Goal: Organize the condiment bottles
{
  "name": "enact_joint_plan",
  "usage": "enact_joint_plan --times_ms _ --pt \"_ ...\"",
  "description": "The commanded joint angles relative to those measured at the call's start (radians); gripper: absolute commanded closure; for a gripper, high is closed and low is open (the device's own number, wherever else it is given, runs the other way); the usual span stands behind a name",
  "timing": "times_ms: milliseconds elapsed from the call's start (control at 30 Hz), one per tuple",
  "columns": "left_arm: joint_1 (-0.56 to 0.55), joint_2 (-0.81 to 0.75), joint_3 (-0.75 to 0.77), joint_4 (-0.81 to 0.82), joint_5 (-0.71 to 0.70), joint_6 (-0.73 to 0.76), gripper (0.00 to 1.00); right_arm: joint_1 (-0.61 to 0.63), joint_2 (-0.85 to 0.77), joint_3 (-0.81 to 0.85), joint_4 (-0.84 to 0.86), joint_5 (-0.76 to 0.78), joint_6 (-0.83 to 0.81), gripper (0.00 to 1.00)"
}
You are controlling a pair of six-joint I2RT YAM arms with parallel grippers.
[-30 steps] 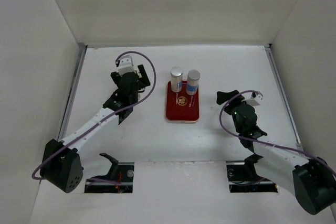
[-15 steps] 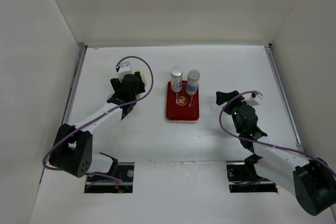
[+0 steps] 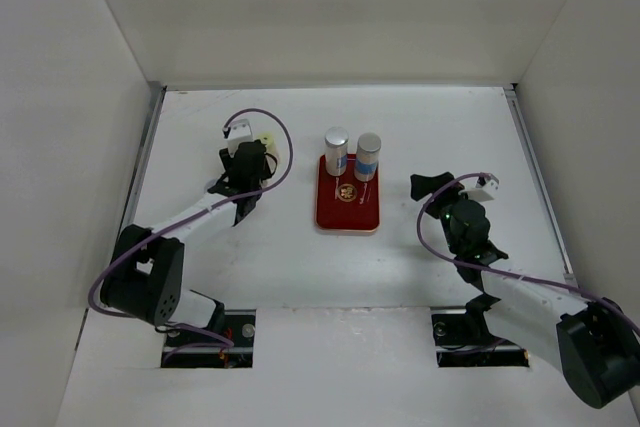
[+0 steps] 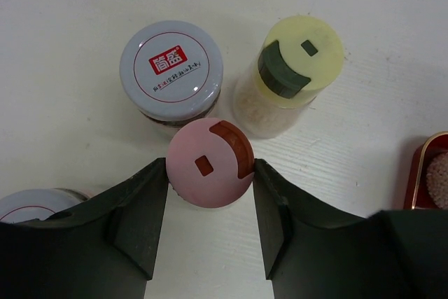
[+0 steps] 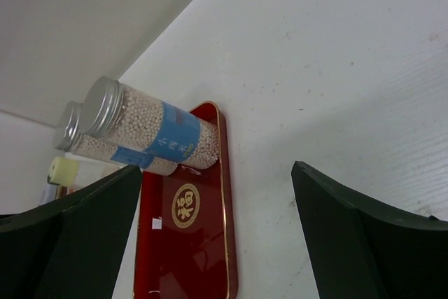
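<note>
– Which one is it?
– The pink jar [image 4: 210, 162]. My left pincer [image 4: 210, 176] is closed on its lid, left of the tray [image 3: 348, 212], close by a grey jar [image 4: 171, 68] and the yellow-capped bottle [image 4: 297, 57].
– Next?
– A straight lift, I judge, clear of those neighbours, then across to the tray, where two tall bottles [image 3: 336, 150] stand at its far end.
– Your right pincer [image 5: 217, 222]?
– Wide, holding nothing, right of the tray.
– Around you?
– White surface [image 3: 440, 117], with plain white walls [image 3: 330, 17] on three sides.
</note>
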Motion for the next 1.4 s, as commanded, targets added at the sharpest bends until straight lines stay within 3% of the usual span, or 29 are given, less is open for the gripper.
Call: enact_joint_plan --times_ms 0,200,467,1100,1200,1367 --pt "-0.020 -0.083 0.006 0.030 -0.001 -0.003 0.74 0.007 0.007 0.012 0.062 -0.012 -0.005 0.05" --pt "-0.152 -0.195 0.055 -0.039 -0.004 -0.014 0.75 0.007 0.026 0.017 0.067 -0.012 -0.005 0.04" --pt "-0.338 -0.049 0.176 0.007 0.000 -0.038 0.75 0.010 0.032 0.018 0.075 -0.012 -0.008 0.03" --pt "-0.444 0.274 0.317 0.072 0.025 -0.040 0.72 0.013 0.035 0.020 0.075 -0.032 -0.002 0.02" --pt "-0.448 0.291 0.314 0.072 0.008 -0.040 0.65 0.013 0.032 0.023 0.075 -0.035 -0.006 0.02" --pt "-0.456 0.258 0.307 0.063 -0.026 -0.031 0.35 0.013 0.034 0.021 0.075 -0.035 -0.005 0.01"
